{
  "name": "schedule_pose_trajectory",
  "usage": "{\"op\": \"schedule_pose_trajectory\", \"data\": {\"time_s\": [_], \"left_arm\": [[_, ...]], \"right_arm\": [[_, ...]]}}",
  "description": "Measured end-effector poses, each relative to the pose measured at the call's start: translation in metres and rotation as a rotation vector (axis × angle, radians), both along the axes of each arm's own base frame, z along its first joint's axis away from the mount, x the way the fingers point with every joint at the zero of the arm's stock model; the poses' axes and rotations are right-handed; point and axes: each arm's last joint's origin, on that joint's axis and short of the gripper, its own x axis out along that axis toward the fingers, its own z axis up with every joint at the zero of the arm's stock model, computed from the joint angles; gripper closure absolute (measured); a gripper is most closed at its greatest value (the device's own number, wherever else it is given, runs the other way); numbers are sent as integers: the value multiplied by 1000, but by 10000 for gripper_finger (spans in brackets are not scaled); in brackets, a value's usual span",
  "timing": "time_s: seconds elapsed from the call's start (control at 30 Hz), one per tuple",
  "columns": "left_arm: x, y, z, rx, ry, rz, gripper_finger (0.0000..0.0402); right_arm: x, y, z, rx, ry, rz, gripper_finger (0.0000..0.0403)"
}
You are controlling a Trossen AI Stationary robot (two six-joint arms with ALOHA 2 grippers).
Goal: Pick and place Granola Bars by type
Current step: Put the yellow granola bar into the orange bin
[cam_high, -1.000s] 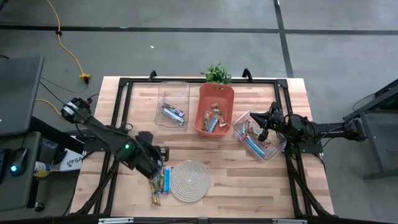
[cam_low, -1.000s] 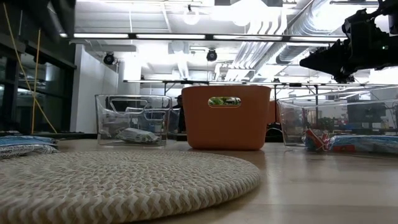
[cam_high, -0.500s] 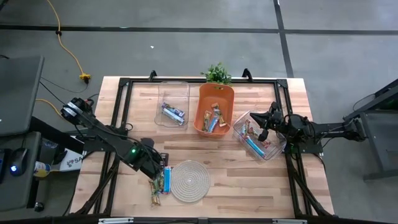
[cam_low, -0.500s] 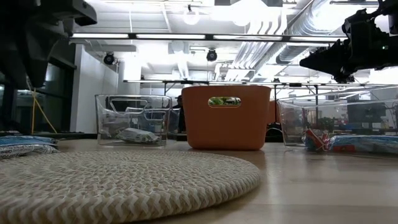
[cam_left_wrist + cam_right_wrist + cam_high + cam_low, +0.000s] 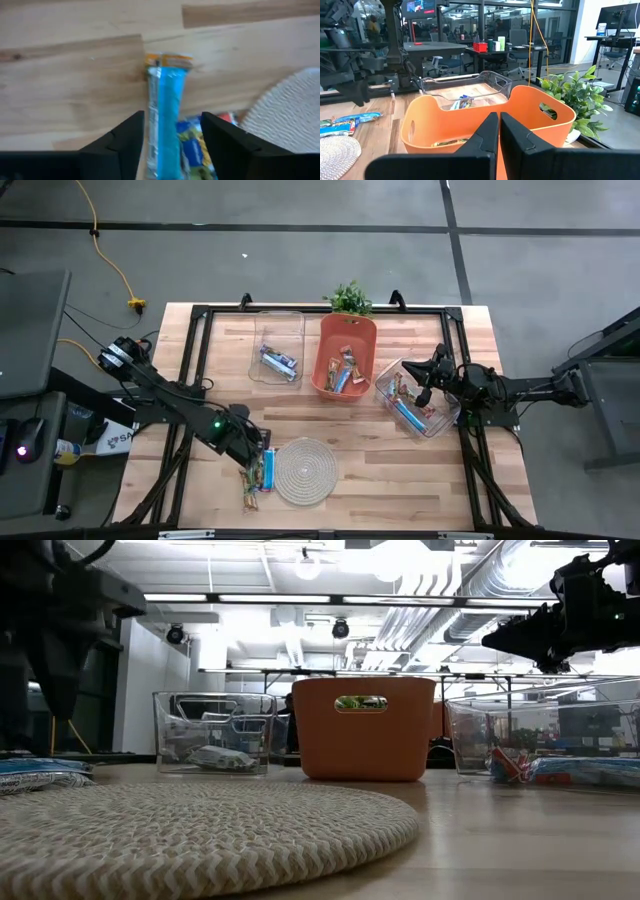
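Note:
Several granola bars (image 5: 258, 473) lie flat on the wood just left of the round woven mat (image 5: 305, 470). In the left wrist view a light-blue bar (image 5: 165, 105) lies lengthwise, with a green-and-blue bar (image 5: 194, 150) beside it. My left gripper (image 5: 172, 132) points down over them, open, one finger on either side of the light-blue bar's near part; I cannot tell whether it touches. In the low view it hangs at the far left (image 5: 60, 650) above the bars (image 5: 35, 773). My right gripper (image 5: 499, 131) waits shut over the right clear bin (image 5: 432, 418).
At the back stand a clear bin (image 5: 277, 330) with bars, an orange bin (image 5: 345, 330) with several bars, and the right clear bin with more. A small plant (image 5: 350, 298) stands behind the orange bin. Bare wood lies right of the mat.
My left gripper has come down toward the bars beside the mat, with a slight shift toward the table's near edge. The bars and the right arm have kept still.

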Motion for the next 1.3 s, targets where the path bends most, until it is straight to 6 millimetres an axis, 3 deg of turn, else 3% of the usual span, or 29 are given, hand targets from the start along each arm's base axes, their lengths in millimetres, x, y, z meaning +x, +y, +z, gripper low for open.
{"op": "schedule_pose_trajectory", "data": {"time_s": [0.17, 0.37, 0.67, 0.97, 1.3], "left_arm": [[-5, 4, -9, 35, 28, 3, 177], [-9, 7, -22, 50, 25, -20, 173], [-1, 12, -22, 71, -24, -65, 173], [13, 36, -22, 17, 28, -109, 173], [14, 38, -23, -38, 56, -133, 173]], "right_arm": [[0, 0, 0, 0, 0, 0, 402], [0, 0, 0, 0, 0, 0, 402], [0, 0, 0, 0, 0, 0, 402], [0, 0, 0, 0, 0, 0, 402], [0, 0, 0, 0, 0, 1, 402]]}}
